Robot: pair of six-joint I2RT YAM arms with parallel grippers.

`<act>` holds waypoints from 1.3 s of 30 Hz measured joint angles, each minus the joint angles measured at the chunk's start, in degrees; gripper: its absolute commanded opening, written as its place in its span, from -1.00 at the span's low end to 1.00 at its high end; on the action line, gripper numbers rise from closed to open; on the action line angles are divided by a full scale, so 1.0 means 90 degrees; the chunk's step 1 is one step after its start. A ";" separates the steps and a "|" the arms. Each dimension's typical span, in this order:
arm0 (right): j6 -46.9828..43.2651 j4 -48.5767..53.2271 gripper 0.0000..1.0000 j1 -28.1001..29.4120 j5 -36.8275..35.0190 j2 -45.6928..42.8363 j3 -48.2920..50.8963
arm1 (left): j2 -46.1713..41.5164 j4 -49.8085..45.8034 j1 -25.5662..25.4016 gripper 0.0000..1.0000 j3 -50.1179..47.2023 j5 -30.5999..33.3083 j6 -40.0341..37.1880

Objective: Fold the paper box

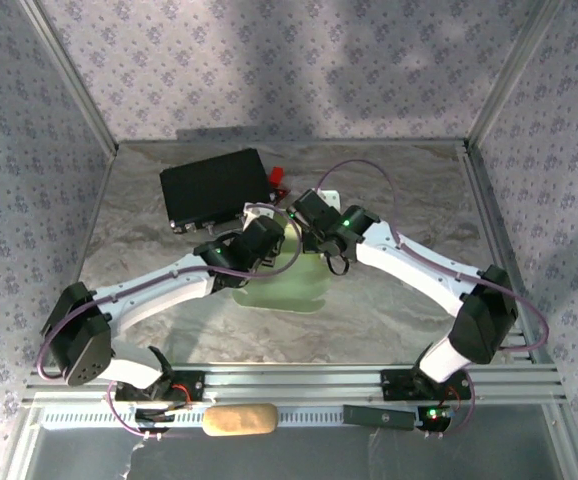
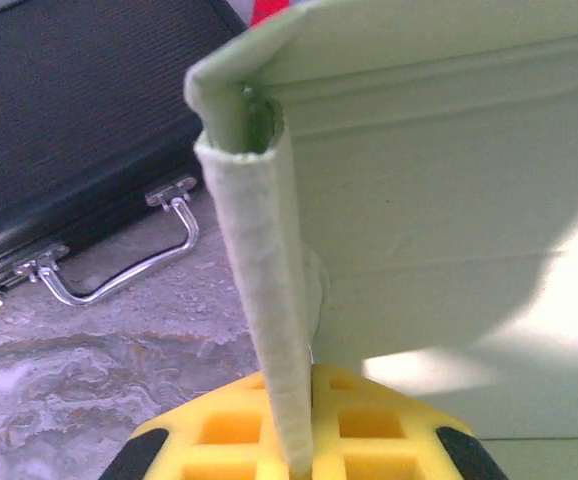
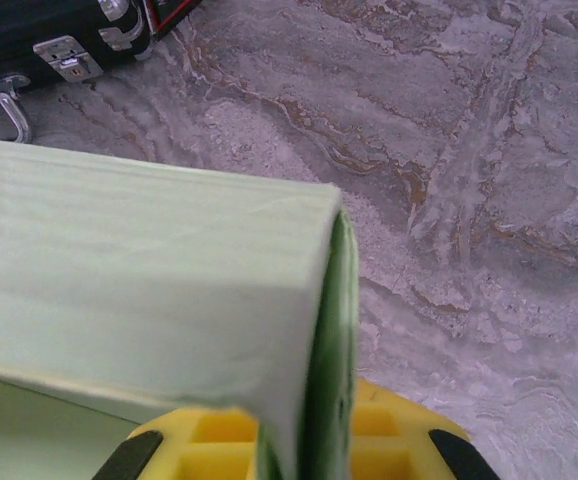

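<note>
Pale green card: the paper box (image 1: 281, 282) sits at the middle of the grey marbled surface (image 1: 399, 310), half hidden under the two wrists that meet over it.

Left arm (image 1: 159, 290) reaches in from 8 o'clock, right arm (image 1: 419, 262) from 4 o'clock. Both end at the box's far edge, close together.

Left jaws: closed tight on the card. Left wrist view shows a narrow folded flap (image 2: 269, 330) running straight up from between the yellow pads (image 2: 224, 430). It is rolled slightly open at its top end, and a broad panel spreads off toward 3 o'clock.

Right jaws: also closed on the card. Right wrist view shows a wide panel lying across from 9 o'clock, creased over at a corner. The doubled edge drops down into the gap between the yellow pads.

Whether the box's lower edge rests on the surface or hangs just above it: cannot tell.

Black case (image 1: 214, 187) lies at 11 o'clock of the box, near but apart. Its metal handle (image 2: 119, 272) faces the box side. Small red item (image 1: 277, 176) sits at the case's right end; too small to identify.

Tan oblong block (image 1: 239, 420) lies on the rail at 6 o'clock, between the arm bases.
</note>
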State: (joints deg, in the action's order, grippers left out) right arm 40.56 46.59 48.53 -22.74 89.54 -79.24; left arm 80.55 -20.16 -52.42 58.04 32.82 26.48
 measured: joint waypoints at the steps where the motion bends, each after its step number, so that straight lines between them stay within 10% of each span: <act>1: 0.0019 -0.0002 -1.00 0.0000 0.0002 0.0022 0.0000 | 0.0010 -0.0032 -0.0029 -0.97 0.0000 0.0083 0.0019; 16: 0.0041 0.0000 -1.00 0.0000 0.0010 0.0041 0.0000 | -0.0573 -0.0284 0.0010 0.16 -0.0044 -0.0053 -0.0097; 34: 0.0041 0.0000 -1.00 -0.0032 0.0129 0.0041 0.0000 | -0.0306 -0.0610 0.0741 -0.04 0.0670 -0.1171 -0.0437; 39: 0.0044 0.0002 -1.00 -0.0087 0.0187 0.0041 0.0000 | -0.0189 -0.0634 0.0641 0.34 0.0670 -0.0967 -0.0515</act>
State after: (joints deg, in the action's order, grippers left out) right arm 40.95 46.61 47.75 -21.06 89.91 -79.24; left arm 78.85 -25.87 -46.65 64.07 24.12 21.85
